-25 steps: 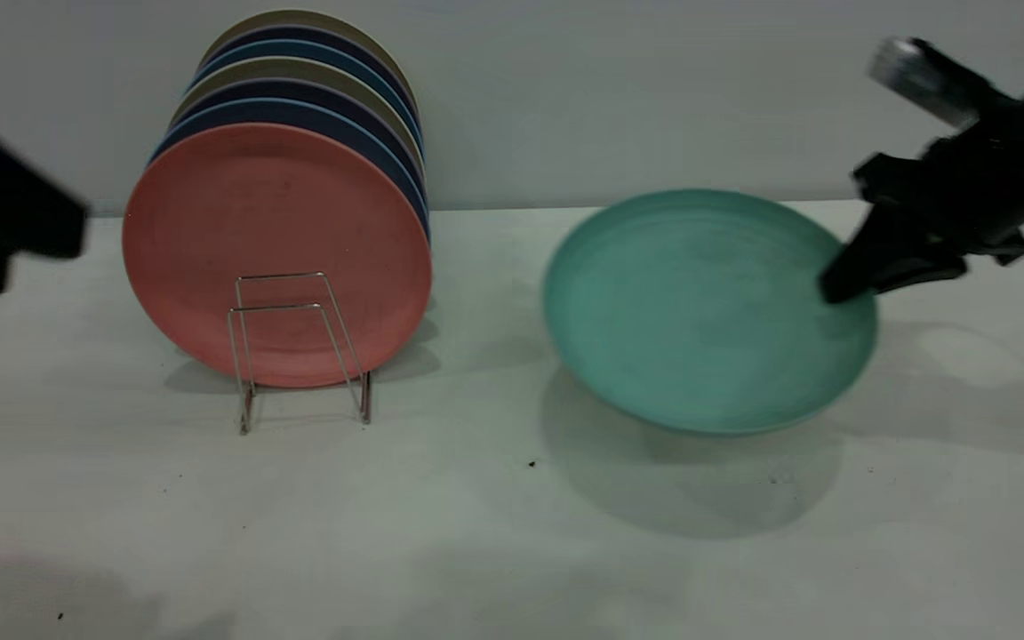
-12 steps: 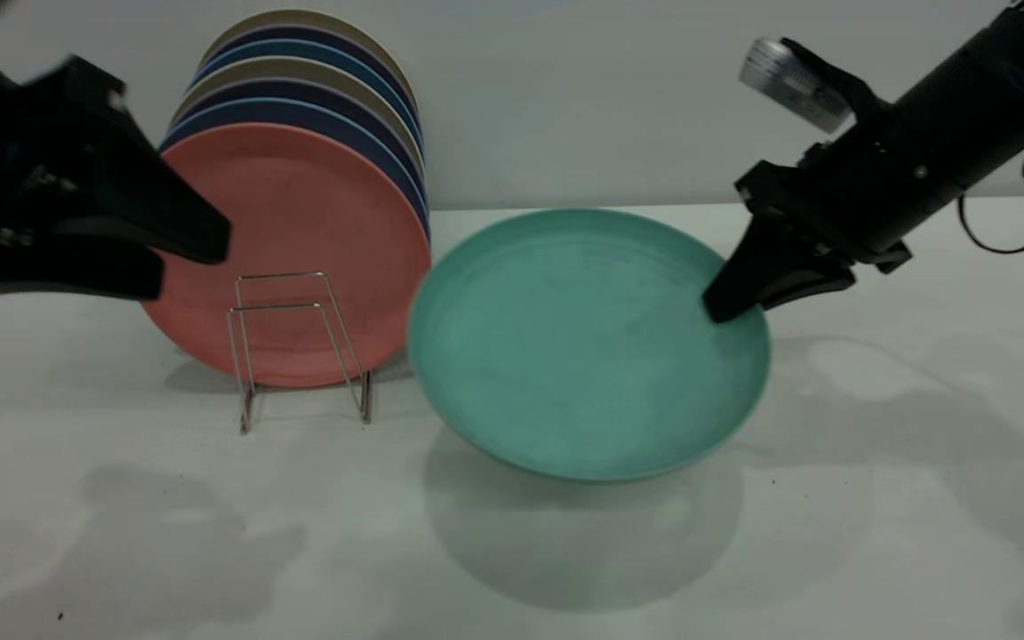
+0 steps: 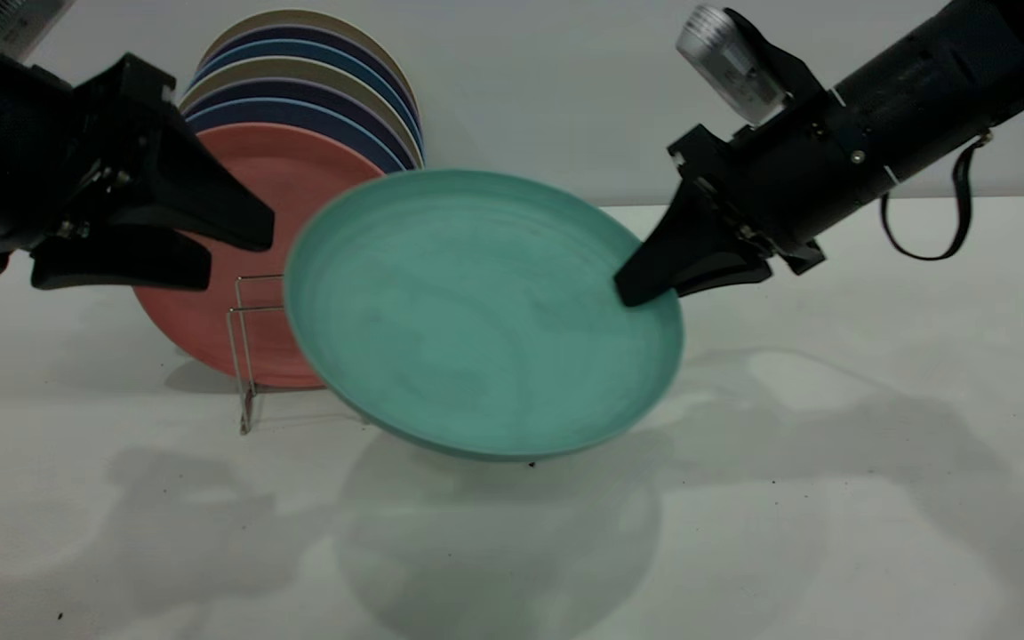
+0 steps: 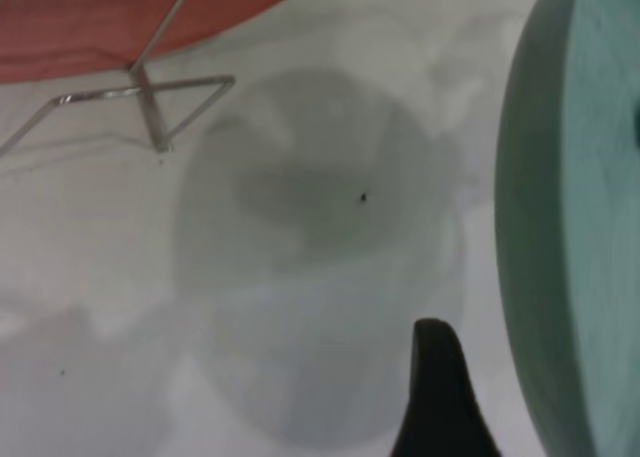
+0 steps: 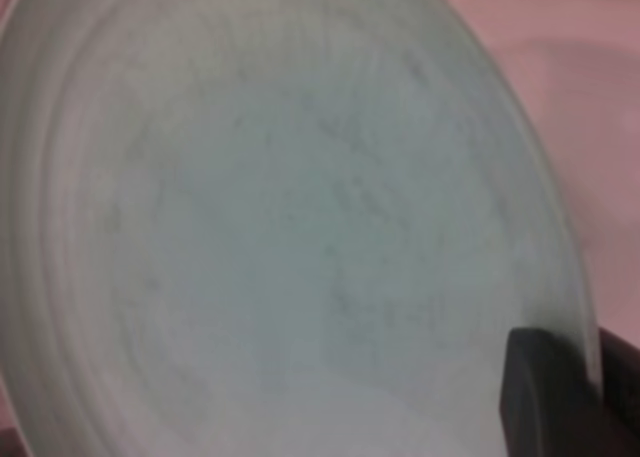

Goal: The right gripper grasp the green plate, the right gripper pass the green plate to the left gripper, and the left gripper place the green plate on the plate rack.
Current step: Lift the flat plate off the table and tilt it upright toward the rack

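Since the earlier frame the green plate (image 3: 483, 316) has travelled left to frame centre, airborne, before the plate rack (image 3: 247, 356). We judge the handover under way. Right gripper (image 3: 645, 286) stays clamped on its rim; left gripper (image 3: 232, 249), jaws apart, must next close on the near rim.

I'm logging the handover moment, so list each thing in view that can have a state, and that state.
green plate: held off the table, tilted, gripped at its rim.
right gripper: shut on the green plate's rim.
left gripper: open, fingers spread, beside the plate's near rim, not touching it.
plate rack: front loops empty.
salmon-pink plate: upright in the rack, frontmost of the stack.
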